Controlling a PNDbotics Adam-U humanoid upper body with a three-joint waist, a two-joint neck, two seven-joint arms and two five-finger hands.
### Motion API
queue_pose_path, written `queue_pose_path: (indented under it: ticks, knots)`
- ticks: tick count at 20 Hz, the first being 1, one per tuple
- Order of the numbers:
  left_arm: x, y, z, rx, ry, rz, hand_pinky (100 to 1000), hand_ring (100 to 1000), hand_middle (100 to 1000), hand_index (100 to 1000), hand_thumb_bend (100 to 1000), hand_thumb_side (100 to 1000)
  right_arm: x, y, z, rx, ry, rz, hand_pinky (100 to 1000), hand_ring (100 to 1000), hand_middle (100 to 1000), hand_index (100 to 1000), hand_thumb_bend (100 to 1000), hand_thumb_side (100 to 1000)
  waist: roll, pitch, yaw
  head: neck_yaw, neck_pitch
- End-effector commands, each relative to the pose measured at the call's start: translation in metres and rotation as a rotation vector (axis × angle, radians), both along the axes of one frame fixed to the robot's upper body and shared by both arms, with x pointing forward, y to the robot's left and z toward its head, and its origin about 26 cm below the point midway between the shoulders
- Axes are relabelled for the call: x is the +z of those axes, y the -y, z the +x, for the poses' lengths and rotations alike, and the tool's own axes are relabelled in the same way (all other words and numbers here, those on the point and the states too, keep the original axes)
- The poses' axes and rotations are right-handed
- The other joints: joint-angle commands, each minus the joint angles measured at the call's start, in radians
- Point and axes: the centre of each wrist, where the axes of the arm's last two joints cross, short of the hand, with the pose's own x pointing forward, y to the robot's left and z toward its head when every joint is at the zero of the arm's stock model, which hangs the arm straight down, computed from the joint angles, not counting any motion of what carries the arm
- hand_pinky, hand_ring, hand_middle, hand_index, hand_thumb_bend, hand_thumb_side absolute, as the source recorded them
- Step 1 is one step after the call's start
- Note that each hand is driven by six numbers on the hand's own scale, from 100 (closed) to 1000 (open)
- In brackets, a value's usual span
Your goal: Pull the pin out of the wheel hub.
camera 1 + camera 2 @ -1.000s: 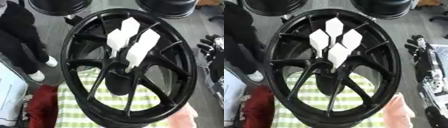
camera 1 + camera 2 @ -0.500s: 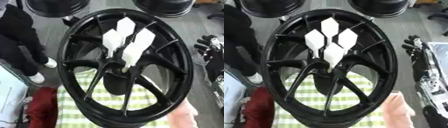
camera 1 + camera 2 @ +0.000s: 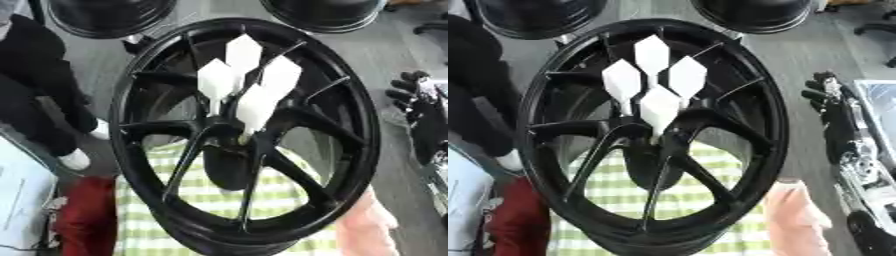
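Fills most of both views: 1 big black wheel hub (image 3: 166, 127), glossy painted metal, thin spokes fanning from a thick centre to a deep round rim, standing tilted with its face turned up toward the camera. Rests on a green-and-white checked cloth (image 3: 136, 220), soft and flat, visible through the gaps between spokes. Behind it, at the top edge, 2 more dark wheels (image 3: 105, 15) on a grey floor. At the lower left, a dark red bundle (image 3: 83, 215), fabric by the look of it; at the lower right, just outside the rim, a pale pink shape (image 3: 367, 225), too blurred to name. At the right edge, outside the rim and level with the upper spokes, the right hand (image 3: 826, 97), black and jointed; open or closed, cannot tell. No left hand in either view. Smallest, and the point of the task: 4 white pins (image 3: 241, 85) bunched at the centre of the hub, each a thick, matte, cube-shaped head on a thin stem, stems sunk in the hub, long axes pointing up and out of the wheel's face. Lie to the left of the right hand, well apart from it, across the rim and spokes. Judged nearer arm: the right, with a pull along the stem, away from the hub face.
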Motion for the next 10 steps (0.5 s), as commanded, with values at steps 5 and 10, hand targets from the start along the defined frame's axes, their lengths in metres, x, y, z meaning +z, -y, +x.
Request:
queue_pose_path:
  ticks: [5,10]
  knots:
    - [0.014,0.041,-0.001,-0.116,-0.127,0.291,727,790,797,854,309,808,0.011,0.007,-0.002,0.002,0.017,-0.059,959,810,753,819,100,750,0.01,-0.028,0.011,-0.013,-0.007]
    - [0.02,0.077,0.006,-0.206,-0.173,0.375,728,791,798,854,311,814,0.01,0.008,-0.003,0.005,0.01,-0.064,959,810,753,819,100,751,0.01,-0.032,0.016,-0.013,-0.008]
